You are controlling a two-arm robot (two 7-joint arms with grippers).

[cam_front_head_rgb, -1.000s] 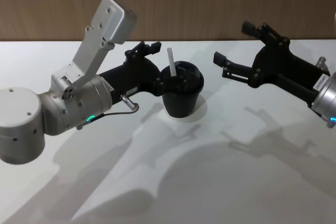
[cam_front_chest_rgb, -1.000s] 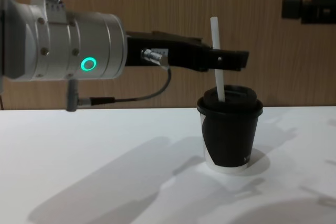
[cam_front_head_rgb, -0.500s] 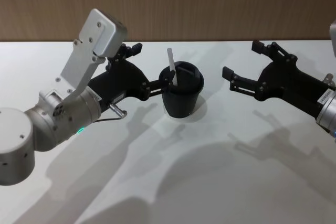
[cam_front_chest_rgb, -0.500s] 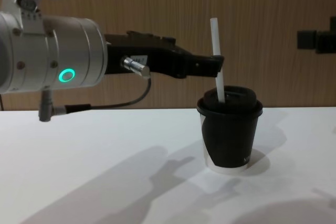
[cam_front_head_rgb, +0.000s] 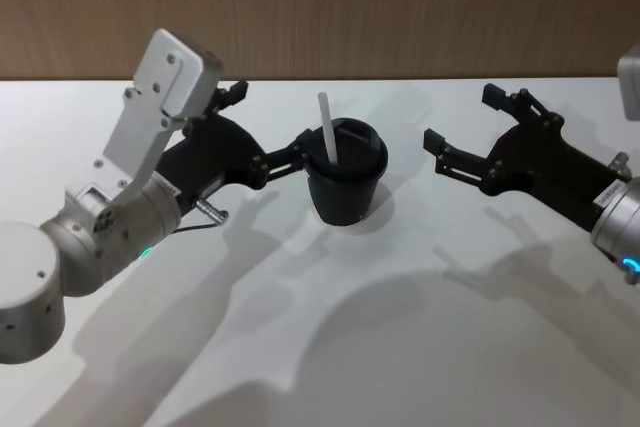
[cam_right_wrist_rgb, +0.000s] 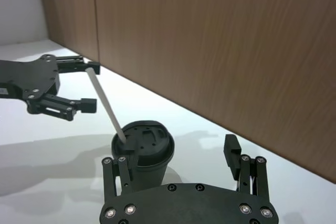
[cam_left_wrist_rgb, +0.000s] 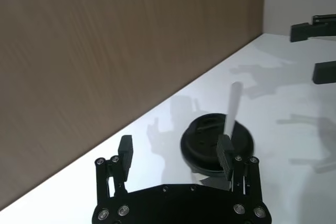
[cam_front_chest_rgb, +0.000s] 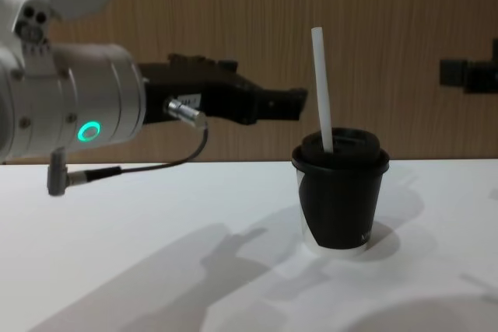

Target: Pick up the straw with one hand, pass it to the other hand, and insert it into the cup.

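The white table (cam_front_head_rgb: 420, 347) carries the cup (cam_front_head_rgb: 345, 187) toward its far side, in front of the wood-panelled wall (cam_front_head_rgb: 400, 7). The straw (cam_front_head_rgb: 326, 129) stands in the cup's lid, tilted slightly, its upper half rising clear above. The left gripper (cam_front_head_rgb: 268, 125) hovers just left of the cup with its fingers spread wide, holding nothing and apart from the straw. The right gripper (cam_front_head_rgb: 462, 129) hangs to the cup's right, well apart from it, jaws likewise wide and empty.

One straw (cam_front_head_rgb: 325, 128), one cup (cam_front_head_rgb: 345, 187), two end effectors.
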